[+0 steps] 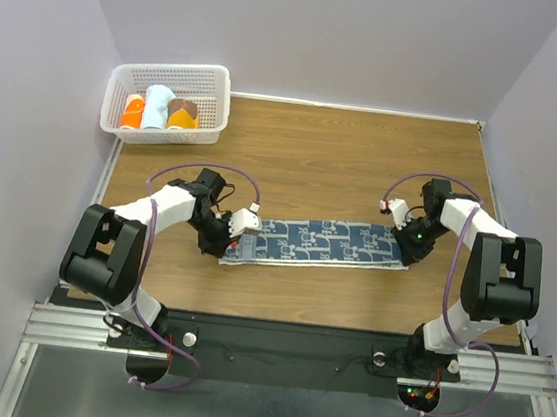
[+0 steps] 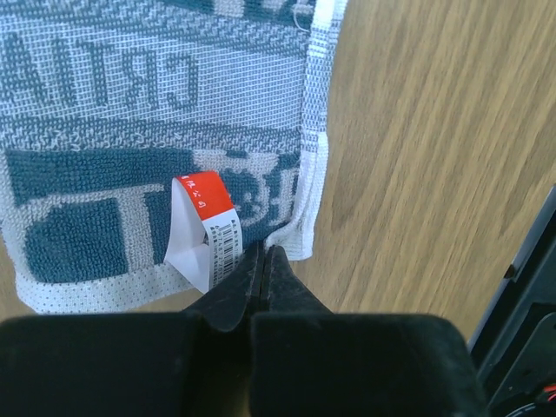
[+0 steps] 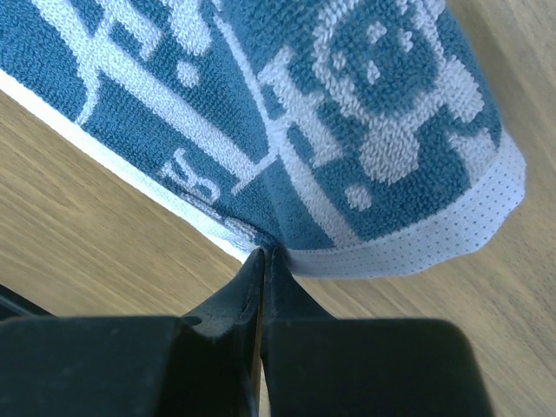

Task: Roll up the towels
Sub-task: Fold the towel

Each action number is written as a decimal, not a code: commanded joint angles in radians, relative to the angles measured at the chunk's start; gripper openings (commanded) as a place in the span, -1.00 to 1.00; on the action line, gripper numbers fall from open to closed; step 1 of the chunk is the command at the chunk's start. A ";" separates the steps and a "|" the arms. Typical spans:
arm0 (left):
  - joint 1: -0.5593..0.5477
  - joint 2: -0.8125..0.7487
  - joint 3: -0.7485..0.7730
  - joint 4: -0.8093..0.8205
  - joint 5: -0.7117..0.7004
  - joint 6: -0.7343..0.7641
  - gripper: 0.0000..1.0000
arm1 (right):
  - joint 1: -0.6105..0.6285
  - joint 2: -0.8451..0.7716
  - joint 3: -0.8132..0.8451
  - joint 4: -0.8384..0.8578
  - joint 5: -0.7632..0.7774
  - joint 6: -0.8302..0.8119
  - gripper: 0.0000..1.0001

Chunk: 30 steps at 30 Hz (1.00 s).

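A long navy-blue towel (image 1: 325,242) with pale motifs lies stretched flat across the wooden table. My left gripper (image 1: 232,239) is shut on its left end, where a pale band (image 2: 130,113) and a red-and-white label (image 2: 207,228) show. The left fingertips (image 2: 263,252) pinch the towel's white hem. My right gripper (image 1: 407,245) is shut on the towel's right end (image 3: 347,113). Its fingertips (image 3: 263,254) pinch the white dotted hem at the corner.
A white plastic basket (image 1: 216,79) stands at the back left and holds rolled towels: orange (image 1: 132,111), light blue (image 1: 157,106) and brown (image 1: 182,113). Purple-grey walls close in both sides. The black rail of the arm bases (image 1: 284,340) runs along the near edge.
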 commanded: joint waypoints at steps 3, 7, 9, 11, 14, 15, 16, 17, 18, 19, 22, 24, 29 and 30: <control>0.002 0.101 -0.004 0.125 -0.118 -0.078 -1.00 | -0.010 0.016 0.004 0.037 0.021 0.008 -0.99; 0.030 0.146 0.070 0.108 -0.124 -0.073 -1.00 | -0.010 0.016 0.010 0.035 0.003 0.022 -0.99; 0.033 0.152 0.137 0.056 -0.111 -0.064 -1.00 | -0.010 0.010 0.013 0.034 0.006 0.024 -0.99; 0.033 0.138 0.196 0.013 -0.075 -0.056 -1.00 | -0.010 -0.001 0.009 0.034 0.009 0.018 -0.99; 0.030 0.098 0.256 -0.090 -0.009 -0.029 -1.00 | -0.010 -0.001 0.009 0.035 0.006 0.024 -0.99; 0.027 0.088 0.265 -0.114 0.004 -0.019 -1.00 | -0.010 -0.001 0.009 0.034 0.006 0.027 -0.99; 0.024 0.065 0.271 -0.151 0.026 -0.013 -1.00 | -0.010 0.004 0.009 0.035 0.004 0.025 -0.99; 0.015 0.052 0.279 -0.168 0.034 -0.007 -1.00 | -0.010 0.005 0.007 0.034 0.004 0.027 -0.99; 0.010 0.030 0.279 -0.185 0.041 -0.009 -1.00 | -0.010 0.007 0.006 0.035 0.006 0.025 -0.99; 0.004 0.022 0.276 -0.187 0.050 -0.015 -1.00 | -0.010 0.008 0.004 0.035 0.007 0.027 -0.99; -0.024 0.017 0.256 -0.164 0.047 -0.033 -1.00 | -0.010 0.010 0.006 0.035 0.006 0.031 -0.99; -0.039 0.026 0.213 -0.135 0.038 -0.056 -1.00 | -0.010 0.010 0.004 0.034 0.009 0.031 -0.99; -0.048 0.101 0.118 -0.009 0.003 -0.097 -1.00 | -0.010 0.013 0.001 0.035 0.018 0.031 -0.99; -0.048 0.115 0.089 0.012 -0.011 -0.104 -1.00 | -0.010 0.013 0.000 0.035 0.016 0.031 -0.99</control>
